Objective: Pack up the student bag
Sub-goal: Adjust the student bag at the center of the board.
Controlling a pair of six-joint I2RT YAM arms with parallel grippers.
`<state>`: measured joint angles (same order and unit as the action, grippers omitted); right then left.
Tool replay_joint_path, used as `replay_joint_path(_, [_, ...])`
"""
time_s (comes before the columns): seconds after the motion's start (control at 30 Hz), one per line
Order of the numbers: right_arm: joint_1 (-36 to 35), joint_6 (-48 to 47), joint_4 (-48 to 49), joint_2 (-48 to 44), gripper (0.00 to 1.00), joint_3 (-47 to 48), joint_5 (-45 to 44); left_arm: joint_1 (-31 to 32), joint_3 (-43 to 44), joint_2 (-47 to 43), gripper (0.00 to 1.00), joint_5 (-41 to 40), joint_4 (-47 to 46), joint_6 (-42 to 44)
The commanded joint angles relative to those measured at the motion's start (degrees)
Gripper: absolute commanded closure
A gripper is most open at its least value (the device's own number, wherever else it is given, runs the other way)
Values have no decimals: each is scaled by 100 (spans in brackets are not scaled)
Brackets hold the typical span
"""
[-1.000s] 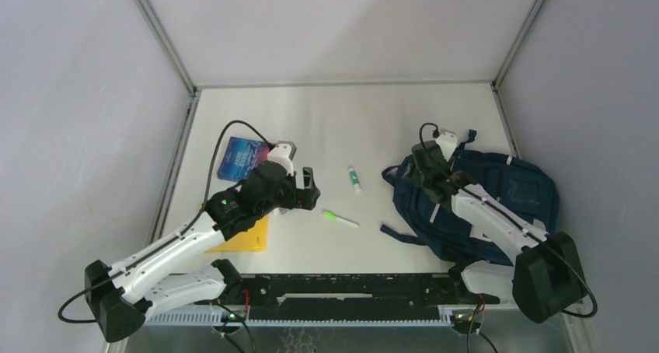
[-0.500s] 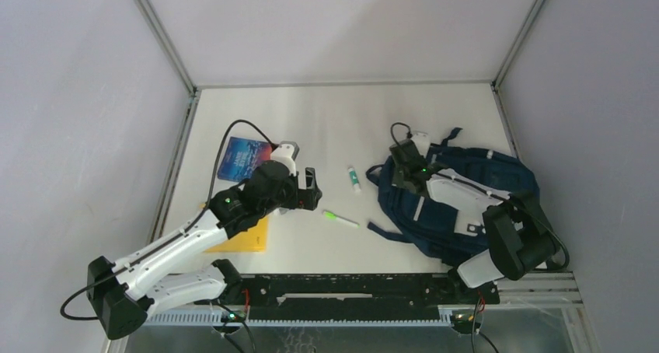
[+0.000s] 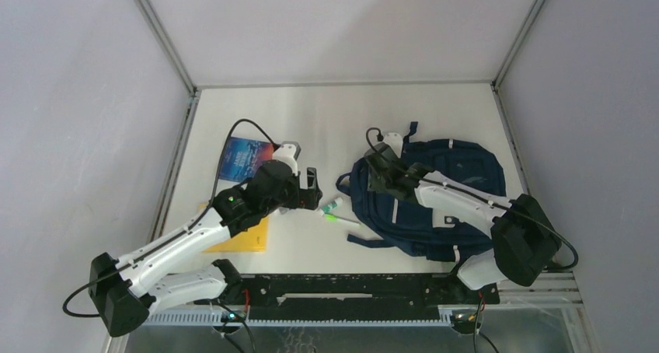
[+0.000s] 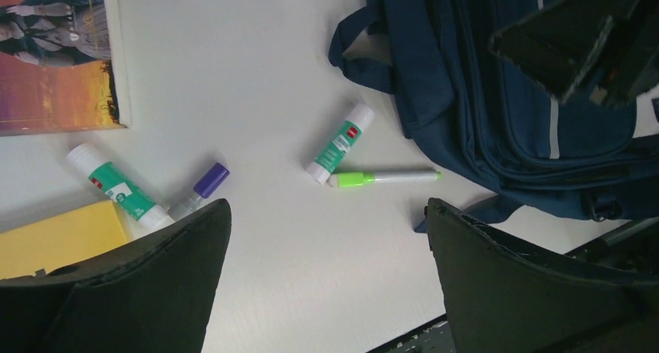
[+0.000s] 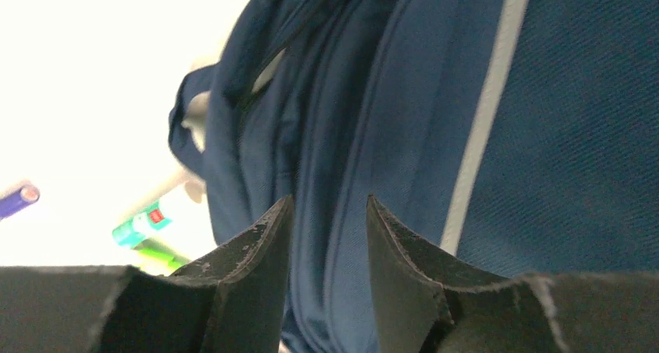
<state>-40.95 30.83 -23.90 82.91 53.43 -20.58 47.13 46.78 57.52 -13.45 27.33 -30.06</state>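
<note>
The student bag (image 3: pixel 455 162) has slid left across the table (image 3: pixel 326 120), still on the right side but nearer the middle. Its edge now lies just beside the glue stick (image 4: pixel 339 144) and green pen (image 4: pixel 385 178), and the stick has swung round, base end against the pen's cap. The right gripper (image 5: pixel 326 213) sits at the bag's upper-left end, fingers a little apart with nothing seen pinched. The left gripper (image 4: pixel 326 213) hovers spread wide over bare table — a second glue stick (image 4: pixel 116 186), a purple-capped marker (image 4: pixel 198 192), a book (image 4: pixel 54 57) and a yellow notebook (image 4: pixel 62 236) lie at its left.
</note>
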Motion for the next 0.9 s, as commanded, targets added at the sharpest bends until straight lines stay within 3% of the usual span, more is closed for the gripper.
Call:
replay_joint_path(0.0, [-400,6,-52,-191,53,115,-77,16,7,-110,0,-339,-231,23])
replay_joint_path(0.2, [-804,80,204,213,48,124,-27,15,-87,-171,0,-349,-132,-130])
replay_joint_path(0.33, [-733,146,408,664,50,154,178,12,-161,-162,0,-282,-128,-162])
replay_joint_path(0.4, [-659,189,264,951,60,344,272,13,-161,-166,0,-257,-126,-175])
replay_joint_path(0.5, [-663,254,-56,1100,100,559,96,9,-146,-158,0,-11,-144,-84])
replay_joint_path(0.87, [-707,28,-528,-447,100,517,-143,12,21,393,0,690,-584,-88])
